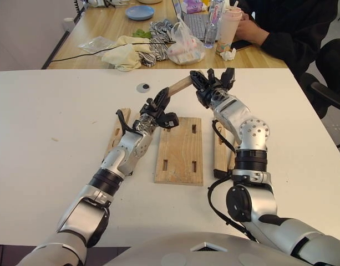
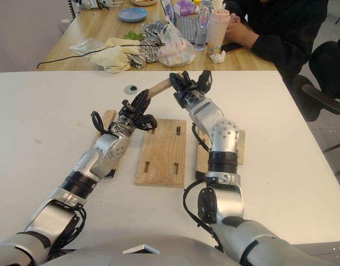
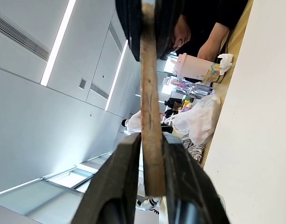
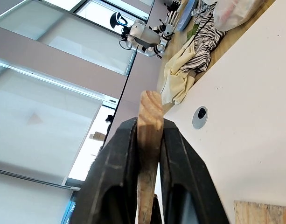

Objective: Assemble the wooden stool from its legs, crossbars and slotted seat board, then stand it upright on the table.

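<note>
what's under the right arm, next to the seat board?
A flat wooden part lies on the table beside the seat board. The right arm covers most of it, so its full shape and any slots are hidden.

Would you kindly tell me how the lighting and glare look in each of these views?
Left eye view: the white table is evenly lit, without hard glare, and the seat board has only a faint shadow. Left wrist view: bright ceiling light strips leave the left end effector dark around the wooden bar. Right wrist view: bright windows backlight the right end effector, which is also dark.
</note>
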